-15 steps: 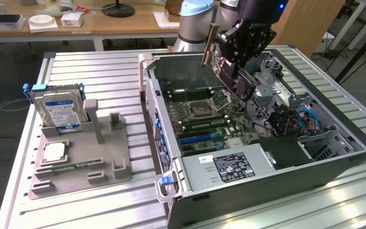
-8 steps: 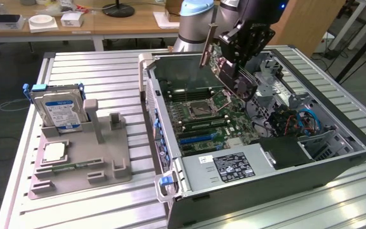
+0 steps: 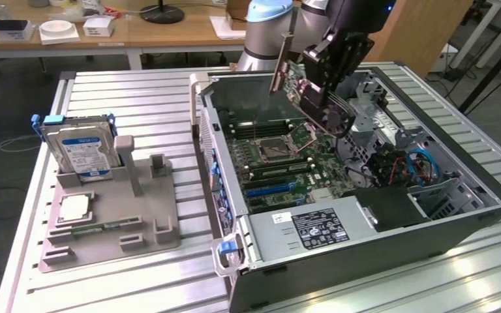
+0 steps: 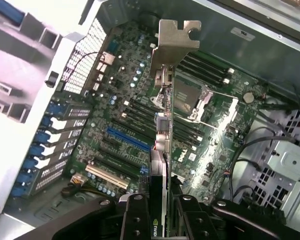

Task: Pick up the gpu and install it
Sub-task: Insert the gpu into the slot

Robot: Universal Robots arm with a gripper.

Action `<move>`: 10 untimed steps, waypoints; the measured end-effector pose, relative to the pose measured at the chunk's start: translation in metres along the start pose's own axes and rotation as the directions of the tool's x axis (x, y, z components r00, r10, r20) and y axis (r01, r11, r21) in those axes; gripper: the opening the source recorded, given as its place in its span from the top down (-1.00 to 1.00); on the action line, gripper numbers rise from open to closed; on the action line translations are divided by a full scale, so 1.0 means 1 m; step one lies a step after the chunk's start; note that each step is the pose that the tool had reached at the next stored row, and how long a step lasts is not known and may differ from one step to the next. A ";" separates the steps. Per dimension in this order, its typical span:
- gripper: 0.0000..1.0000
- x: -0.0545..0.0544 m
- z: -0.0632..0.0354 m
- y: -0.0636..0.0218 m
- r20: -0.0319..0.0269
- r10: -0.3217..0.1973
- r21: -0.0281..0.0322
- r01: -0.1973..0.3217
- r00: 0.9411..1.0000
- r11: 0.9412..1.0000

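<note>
The gpu [image 3: 296, 86] is a thin dark green card with a silver bracket [image 3: 278, 73]. It hangs tilted above the motherboard [image 3: 276, 153] inside the open computer case [image 3: 459, 228]. My gripper [image 3: 327, 98] is shut on the card's edge, with the bracket at the card's far end from the fingers. In the wrist view the gpu [image 4: 162, 145] appears edge-on, its bracket [image 4: 177, 37] pointing away, with my gripper [image 4: 160, 222] clamped on it from both sides. Below the card lie the expansion slots, a blue one [image 4: 127, 140] among them.
A grey fixture [image 3: 151, 222] stands on the slatted table at the exterior view's left. It holds a hard drive [image 3: 81, 151] upright, a processor [image 3: 74, 207] and a narrow memory stick [image 3: 102, 227]. Cables [image 3: 411, 163] and a drive cage crowd the case's right side.
</note>
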State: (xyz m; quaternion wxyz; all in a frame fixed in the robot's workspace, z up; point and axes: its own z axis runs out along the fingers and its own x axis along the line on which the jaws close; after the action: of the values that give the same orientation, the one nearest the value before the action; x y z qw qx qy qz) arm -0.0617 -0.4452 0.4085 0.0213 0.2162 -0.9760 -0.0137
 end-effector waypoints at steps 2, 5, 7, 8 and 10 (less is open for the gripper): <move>0.48 0.000 0.0000 -0.0001 -0.001 -0.026 0.001 0.026 1.000 1.000; 0.48 -0.001 0.0000 -0.0002 -0.002 -0.065 0.002 0.065 0.998 0.998; 0.48 -0.001 0.0000 -0.0004 -0.003 -0.092 0.003 0.092 0.996 0.996; 0.48 -0.001 -0.0001 -0.0004 -0.004 -0.105 0.004 0.105 0.994 0.994; 0.48 -0.001 0.0000 -0.0005 -0.005 -0.133 0.004 0.133 0.991 0.991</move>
State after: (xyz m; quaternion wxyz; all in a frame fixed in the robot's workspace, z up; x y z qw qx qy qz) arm -0.0604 -0.4452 0.4085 0.0222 0.2809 -0.9594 -0.0123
